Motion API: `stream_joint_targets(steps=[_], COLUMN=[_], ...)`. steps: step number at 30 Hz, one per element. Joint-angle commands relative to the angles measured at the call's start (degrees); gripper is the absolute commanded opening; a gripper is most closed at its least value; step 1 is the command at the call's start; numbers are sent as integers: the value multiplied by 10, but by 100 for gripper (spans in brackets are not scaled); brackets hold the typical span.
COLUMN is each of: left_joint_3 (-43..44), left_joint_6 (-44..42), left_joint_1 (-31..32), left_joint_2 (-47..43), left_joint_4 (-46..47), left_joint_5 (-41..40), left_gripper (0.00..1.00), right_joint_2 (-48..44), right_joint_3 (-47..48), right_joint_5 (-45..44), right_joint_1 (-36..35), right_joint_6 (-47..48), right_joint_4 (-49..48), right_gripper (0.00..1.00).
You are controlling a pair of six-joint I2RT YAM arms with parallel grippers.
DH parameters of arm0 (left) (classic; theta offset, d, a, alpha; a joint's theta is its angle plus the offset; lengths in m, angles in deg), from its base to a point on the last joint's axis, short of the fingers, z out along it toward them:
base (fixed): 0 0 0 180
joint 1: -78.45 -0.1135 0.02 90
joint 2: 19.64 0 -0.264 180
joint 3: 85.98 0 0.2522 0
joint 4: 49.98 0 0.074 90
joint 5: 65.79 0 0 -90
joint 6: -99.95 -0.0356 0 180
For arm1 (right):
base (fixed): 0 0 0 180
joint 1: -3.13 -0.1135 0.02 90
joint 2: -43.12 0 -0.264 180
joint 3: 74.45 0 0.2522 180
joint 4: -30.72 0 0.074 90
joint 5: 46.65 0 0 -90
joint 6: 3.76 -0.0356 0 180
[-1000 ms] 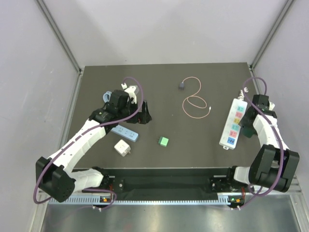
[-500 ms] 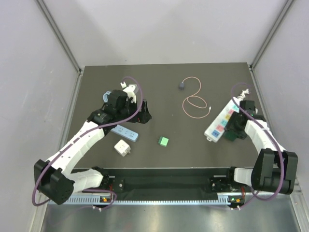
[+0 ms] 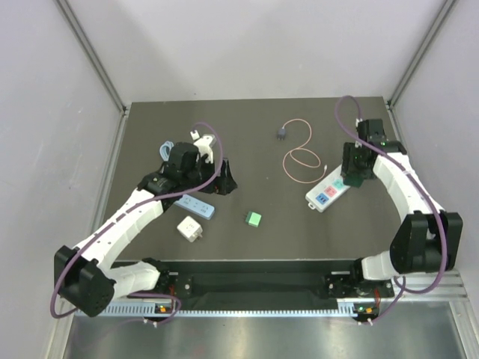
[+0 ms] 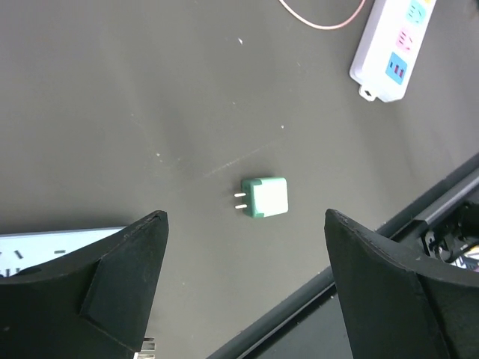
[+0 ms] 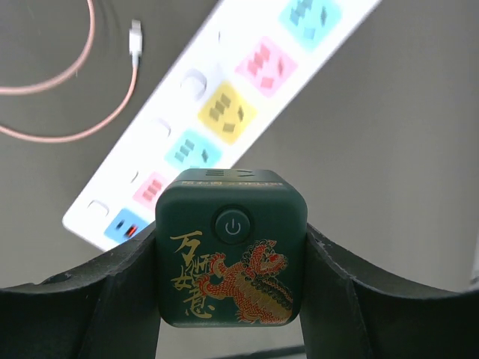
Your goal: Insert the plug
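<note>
The small dark grey plug [image 3: 281,134] lies at the back middle of the mat. Its thin pink cable [image 3: 300,160] loops toward the white power strip [image 3: 328,191]. In the right wrist view the cable [image 5: 88,82] ends in a white tip [image 5: 135,37] beside the strip [image 5: 224,112]. My right gripper [image 3: 353,173] is over the strip's far end, shut on a dark green cube with a dragon print [image 5: 230,258]. My left gripper [image 3: 224,179] is open and empty, far left of the plug. In the left wrist view it [image 4: 245,218] hovers over a small green adapter [image 4: 266,198].
The green adapter [image 3: 254,218] lies near the front middle. A white cube adapter [image 3: 189,229] and a light-blue power strip [image 3: 196,204] lie under my left arm. A light-blue cable [image 3: 165,149] sits behind the left gripper. Grey walls and frame rails enclose the mat.
My right arm has swung from the right edge toward the back and centre. The white power strip has moved left with it and turned diagonal. My left arm has barely moved.
</note>
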State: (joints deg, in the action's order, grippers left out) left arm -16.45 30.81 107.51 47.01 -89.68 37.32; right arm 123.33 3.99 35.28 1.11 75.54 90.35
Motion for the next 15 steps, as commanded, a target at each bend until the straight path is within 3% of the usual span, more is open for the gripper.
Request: stream_joint_targets(steps=[1,6,10,15], left_joint_3=[-4,-20,-16,-15], left_joint_6=[0,9,3,-7], left_joint_1=[3,3,3,3], left_joint_2=[2,6,22,25], left_joint_4=[35,59,55,52], left_joint_5=[28,54,61,40], left_gripper=[89,89,88,88], right_joint_2=[34,57,82,137], right_joint_3=[65,111,141,187], right_joint_5=[-20,124,158,252], right_joint_1=[11,68,81,123], right_joint_6=[157,273,438,520], right_joint_4=[-4,-31,-21,9], right_gripper=[0,0,0,0])
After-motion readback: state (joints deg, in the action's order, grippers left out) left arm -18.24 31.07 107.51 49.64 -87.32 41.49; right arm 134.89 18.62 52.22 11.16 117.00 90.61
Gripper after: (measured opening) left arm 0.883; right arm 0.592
